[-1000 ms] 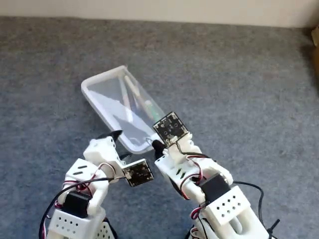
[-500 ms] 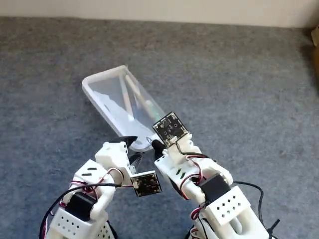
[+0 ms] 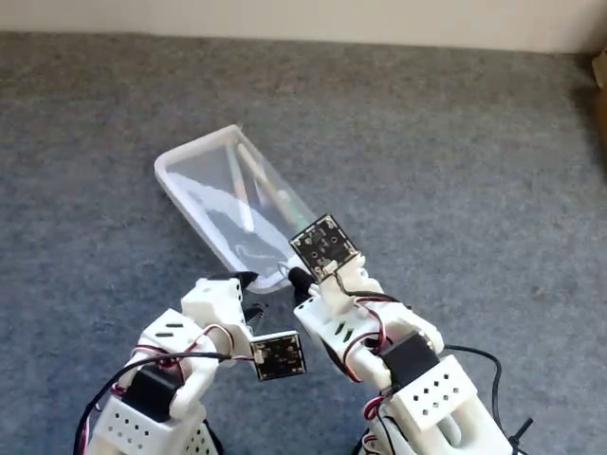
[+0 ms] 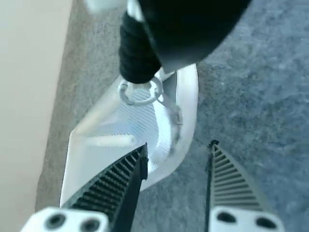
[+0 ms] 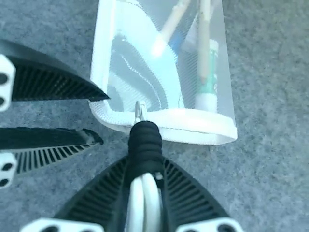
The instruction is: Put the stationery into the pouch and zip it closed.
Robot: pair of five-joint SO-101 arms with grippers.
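A clear pouch with a white zip edge lies slanted on the grey carpet. Inside it are pens and a green-and-white stick. My right gripper is at the pouch's near end, shut on the zip pull's black sleeve, which hangs from a small metal ring. My left gripper is open at the same near end, one finger over the pouch's corner and the other over carpet. In the high view the left gripper sits just left of the right gripper.
Grey carpet spreads out on every side of the pouch. A pale wall strip runs along the far edge. The two arm bases stand apart at the near edge.
My left gripper has shifted a little at the pouch's near end, close to the right gripper. The right arm has kept still on the zip pull.
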